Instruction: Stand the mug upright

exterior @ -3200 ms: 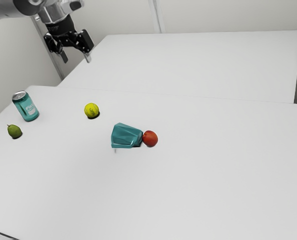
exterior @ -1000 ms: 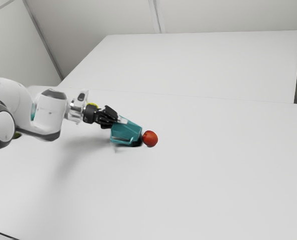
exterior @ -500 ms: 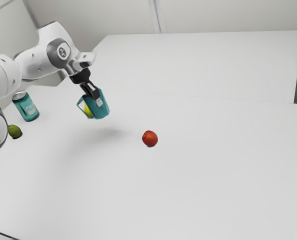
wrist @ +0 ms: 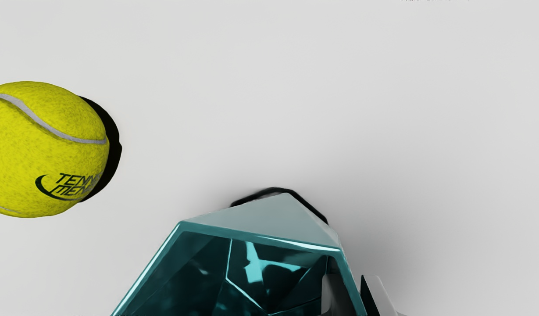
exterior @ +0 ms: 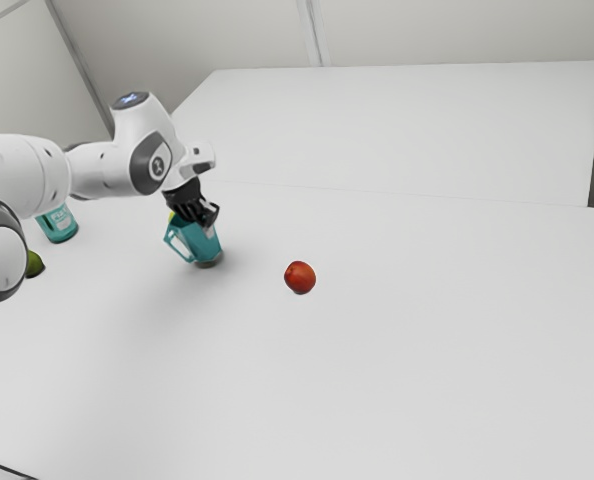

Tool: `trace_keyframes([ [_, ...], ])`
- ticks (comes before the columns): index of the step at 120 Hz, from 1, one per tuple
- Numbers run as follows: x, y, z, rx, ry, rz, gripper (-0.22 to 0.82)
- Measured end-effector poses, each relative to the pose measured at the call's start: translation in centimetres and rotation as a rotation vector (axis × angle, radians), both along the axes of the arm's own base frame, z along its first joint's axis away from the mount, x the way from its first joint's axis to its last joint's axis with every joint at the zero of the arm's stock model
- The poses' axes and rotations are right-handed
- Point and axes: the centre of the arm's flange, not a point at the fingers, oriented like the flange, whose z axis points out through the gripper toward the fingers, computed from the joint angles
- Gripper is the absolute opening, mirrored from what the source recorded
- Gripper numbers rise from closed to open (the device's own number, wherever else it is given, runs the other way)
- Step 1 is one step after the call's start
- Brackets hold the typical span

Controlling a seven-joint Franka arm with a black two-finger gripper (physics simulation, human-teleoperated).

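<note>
White table (exterior: 427, 360) | mug (exterior: 203, 246) below pincer (exterior: 208, 224) | pincer clamped on mug's wall, one finger inside, one outside

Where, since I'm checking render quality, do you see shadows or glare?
Wrist view: a hard black shadow along one side of the tennis ball, bright glints on the rim and inner facets of the mug; exterior view: soft, faint shading on the table near the mug, with otherwise fairly even light.

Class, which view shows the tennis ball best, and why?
The wrist view: most of the ball, its seam and lettering are plain, though one edge is cut off. The exterior view shows a yellow sliver behind the mug.
</note>
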Motion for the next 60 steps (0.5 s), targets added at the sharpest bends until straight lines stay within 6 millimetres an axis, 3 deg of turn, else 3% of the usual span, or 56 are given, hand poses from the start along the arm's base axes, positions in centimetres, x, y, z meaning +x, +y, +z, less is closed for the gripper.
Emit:
trace_keyframes([
  [8,0.0,0.0,-0.3,-0.005,-0.008,0.041,-0.15],
  [25,0.0,0.0,-0.3,-0.020,-0.017,0.113,0.17],
  [36,0.0,0.0,0.3,-0.026,-0.027,0.152,0.32],
  [48,-0.2,-0.6,4.2,-0.030,-0.067,0.178,0.43],
  [56,-0.5,-1.3,8.0,-0.034,-0.096,0.188,0.48],
  [60,-0.5,-1.6,10.9,-0.037,-0.111,0.193,0.49],
])
